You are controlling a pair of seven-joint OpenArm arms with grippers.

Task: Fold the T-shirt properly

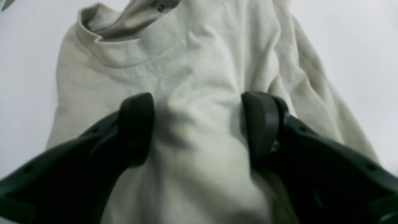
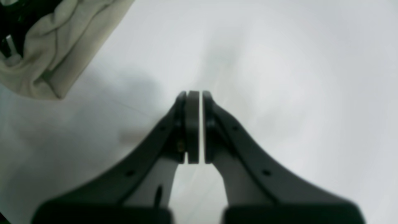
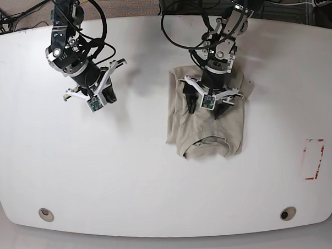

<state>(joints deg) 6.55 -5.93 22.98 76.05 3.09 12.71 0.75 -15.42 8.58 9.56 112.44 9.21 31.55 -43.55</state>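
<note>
The beige T-shirt (image 3: 180, 124) lies partly folded and wrinkled on the white table (image 3: 102, 177), right of centre, its collar (image 3: 211, 143) toward the near edge. In the left wrist view the T-shirt (image 1: 199, 56) fills the frame. My left gripper (image 1: 197, 105) (image 3: 207, 108) is open, both fingers pressed down on the cloth with a soft ridge of fabric rising between them. My right gripper (image 2: 195, 93) (image 3: 107, 97) is shut and holds nothing, hovering over bare table far to the left. One edge of the T-shirt (image 2: 56, 46) shows at the top left of the right wrist view.
A red-outlined rectangle (image 3: 313, 159) is marked on the table near the right edge. Two round holes (image 3: 46, 214) (image 3: 287, 214) sit near the front edge. Cables run along the far side behind both arms.
</note>
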